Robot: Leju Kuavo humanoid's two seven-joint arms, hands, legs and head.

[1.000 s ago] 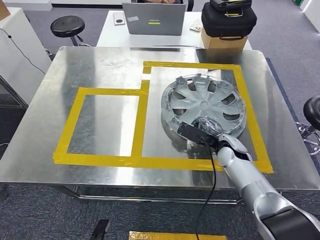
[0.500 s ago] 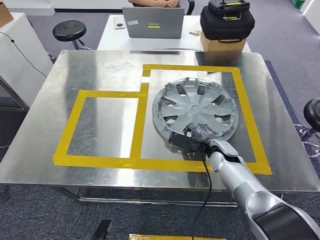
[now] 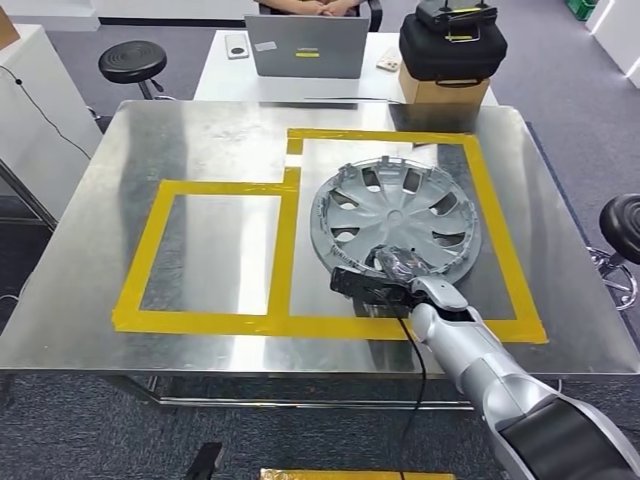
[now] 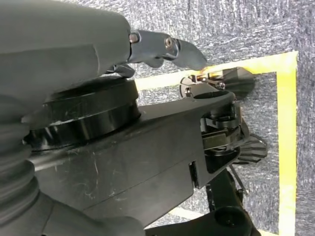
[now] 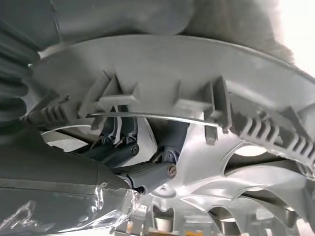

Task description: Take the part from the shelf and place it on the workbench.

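Observation:
The part is a silver hubcap (image 3: 396,210), lying inside the right yellow taped rectangle (image 3: 494,215) on the steel workbench (image 3: 211,140). My right hand (image 3: 392,275) grips its near rim, with the arm coming in from the lower right. In the right wrist view the dark fingers (image 5: 148,174) reach under the ribbed rim of the hubcap (image 5: 167,69). Whether the hubcap's near edge touches the bench I cannot tell. My left hand (image 4: 163,46) hangs over grey carpet with a finger stretched out and nothing in it.
A second taped rectangle (image 3: 211,250) lies left of the hubcap. Behind the bench stands a white table with a laptop (image 3: 306,45) and a black case (image 3: 453,40) on a cardboard box. Stools stand at the back left (image 3: 132,60) and right (image 3: 623,225). A black cable (image 3: 415,380) hangs from my right wrist.
My right hand has carried the hubcap a little to the left and brought it down from a tilt to nearly flat. The camera has shifted slightly.

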